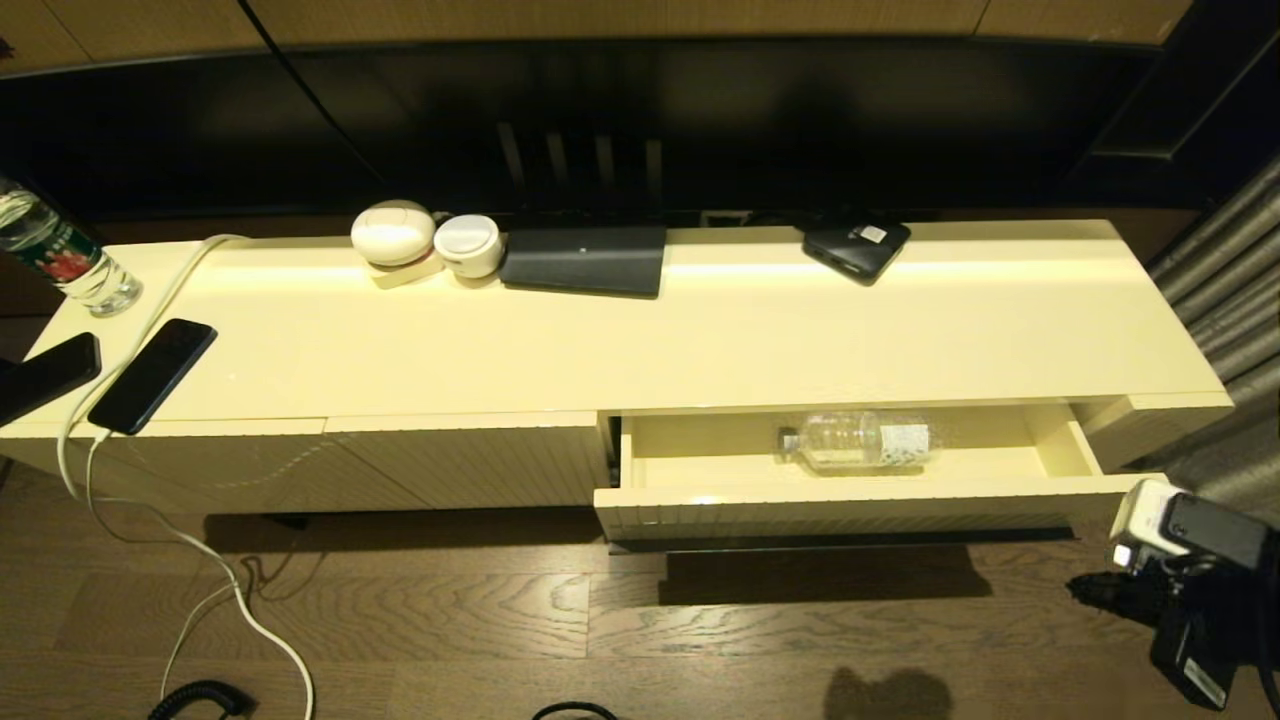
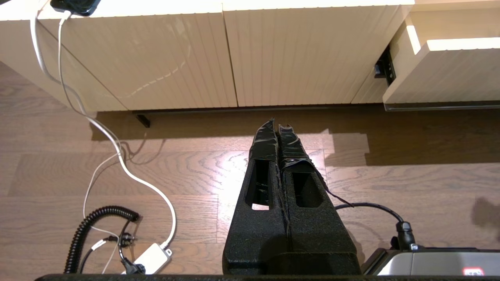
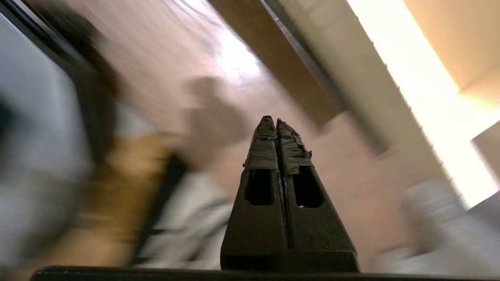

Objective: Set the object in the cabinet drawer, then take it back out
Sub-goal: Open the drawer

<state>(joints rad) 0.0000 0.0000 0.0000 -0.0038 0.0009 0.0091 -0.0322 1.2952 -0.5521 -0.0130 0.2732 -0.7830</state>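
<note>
The cabinet drawer (image 1: 850, 508) stands pulled open at the cabinet's right half, its ribbed front toward me. The clear bottle (image 1: 860, 440) lies on its side inside, pale cap pointing left, touched by neither gripper. My right arm (image 1: 1195, 575) hangs low at the far right, beside the drawer's right end and above the floor. Its gripper (image 3: 272, 121) is shut and holds nothing. My left gripper (image 2: 276, 124) is also shut and empty, over the wooden floor in front of the closed ribbed panels. The drawer's left end (image 2: 449, 74) lies ahead of it to one side.
On the cabinet top are a bottle with a green-red label (image 1: 60, 255), two dark phones (image 1: 152, 375), white round devices (image 1: 393, 232), a dark flat box (image 1: 585, 260) and a black device (image 1: 855, 248). Cables (image 2: 97, 230) trail over the floor at the left.
</note>
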